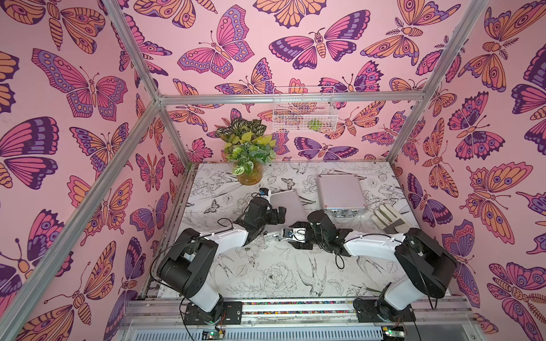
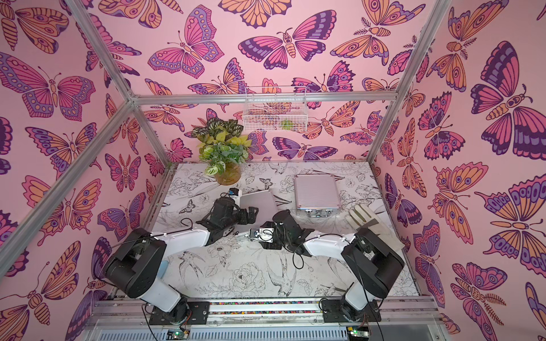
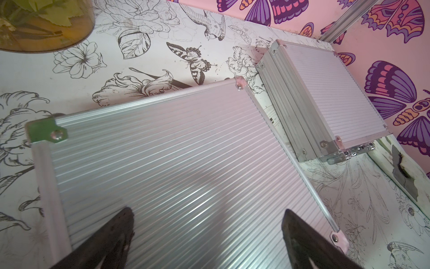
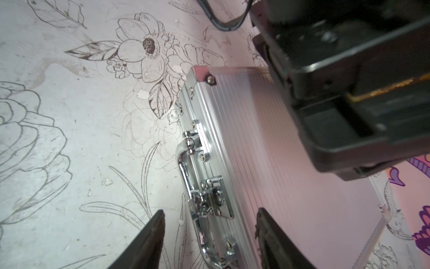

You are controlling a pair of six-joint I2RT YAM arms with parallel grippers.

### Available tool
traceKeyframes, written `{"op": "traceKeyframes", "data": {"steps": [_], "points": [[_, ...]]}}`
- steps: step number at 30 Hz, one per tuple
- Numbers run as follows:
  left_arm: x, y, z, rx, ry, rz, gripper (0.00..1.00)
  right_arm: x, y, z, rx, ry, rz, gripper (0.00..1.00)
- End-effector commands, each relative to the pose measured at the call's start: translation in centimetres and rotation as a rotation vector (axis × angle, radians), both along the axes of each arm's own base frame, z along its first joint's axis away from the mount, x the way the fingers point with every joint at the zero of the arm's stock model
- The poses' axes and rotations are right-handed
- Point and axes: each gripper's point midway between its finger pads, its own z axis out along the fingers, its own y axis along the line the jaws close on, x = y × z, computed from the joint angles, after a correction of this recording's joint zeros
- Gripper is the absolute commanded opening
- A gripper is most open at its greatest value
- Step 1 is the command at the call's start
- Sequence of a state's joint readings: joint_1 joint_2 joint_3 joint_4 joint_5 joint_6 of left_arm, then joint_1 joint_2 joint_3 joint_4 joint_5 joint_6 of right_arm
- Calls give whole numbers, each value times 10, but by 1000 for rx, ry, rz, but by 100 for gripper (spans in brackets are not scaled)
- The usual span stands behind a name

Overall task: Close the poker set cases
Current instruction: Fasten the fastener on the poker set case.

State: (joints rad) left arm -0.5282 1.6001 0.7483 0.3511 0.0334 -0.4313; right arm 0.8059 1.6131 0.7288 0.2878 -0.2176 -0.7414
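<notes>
Risk: left gripper (image 3: 209, 216) spread over near case (image 3: 162, 151), right gripper (image 4: 211, 221) parted astride latch (image 4: 209, 198); push crooked, you ram far case (image 1: 341, 192) at 2 o'clock.

White-and-black left arm (image 1: 230, 237) and right arm (image 1: 372, 245): glossy white shell links, bulky matte-black joint housings. Thin black cables (image 4: 226, 26) loop loose along both. Black rectangular base plates (image 1: 233, 309), visible screws, at near edge. Small white wrist cameras (image 1: 291, 233), blue lens ring. Left gripper (image 3: 208, 210), right gripper (image 4: 211, 210): black tapered fingers (image 3: 111, 237), scuffed edges.
</notes>
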Motion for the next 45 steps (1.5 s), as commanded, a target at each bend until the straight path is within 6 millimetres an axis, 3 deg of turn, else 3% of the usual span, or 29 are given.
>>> {"op": "traceKeyframes", "data": {"steps": [1, 13, 26, 38, 45], "points": [[-39, 21, -66, 100, 239, 7, 100, 6, 7, 2, 1, -5, 4, 63], [-42, 24, -66, 103, 238, 10, 100, 8, 4, -18, -48, 17, -4, 63], [-45, 27, -67, 106, 239, 16, 100, 12, -5, -56, -200, -71, -51, 63], [-46, 28, -61, 102, 224, 16, 99, 23, -13, -61, -280, -146, -84, 61], [-45, 29, -62, 105, 224, 16, 100, 15, -19, -71, -385, -121, -13, 54]]}}
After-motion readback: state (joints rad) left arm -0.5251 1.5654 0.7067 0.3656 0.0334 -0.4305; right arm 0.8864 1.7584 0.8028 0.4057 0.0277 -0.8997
